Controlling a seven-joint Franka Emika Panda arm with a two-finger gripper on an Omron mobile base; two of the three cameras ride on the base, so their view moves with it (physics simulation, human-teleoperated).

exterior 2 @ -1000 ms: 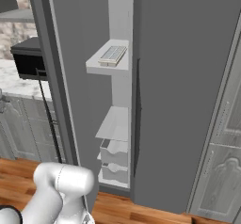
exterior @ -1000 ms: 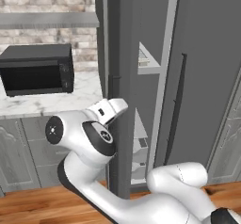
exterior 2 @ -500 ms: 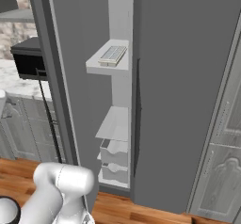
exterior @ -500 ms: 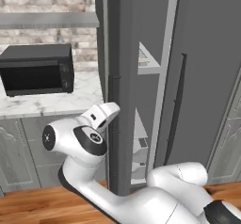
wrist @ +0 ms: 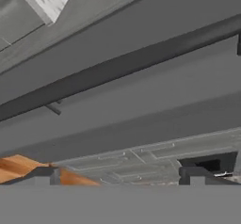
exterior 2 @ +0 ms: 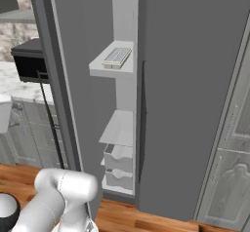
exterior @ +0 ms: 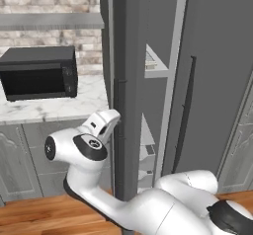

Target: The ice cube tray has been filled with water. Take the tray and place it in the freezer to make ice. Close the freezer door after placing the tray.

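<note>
Tray (exterior 2: 116,57) lies on the freezer (exterior 2: 185,80) shelf, so with fingers (wrist: 197,173) spread wide and empty we move and turn the hand by the still-open freezer door (wrist: 141,96) just ahead of them — beside its handle (wrist: 117,65) — to swing it shut.

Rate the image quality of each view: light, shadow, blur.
Left base view: flat even light, soft rendering, the freezer door edge-on and dark. Right base view: the tray on its pale shelf is small, its cells hardly resolved; no glare. Hand view: rolled, close to the door's bar handle, coarse and slightly blurred, with the hand open.
</note>
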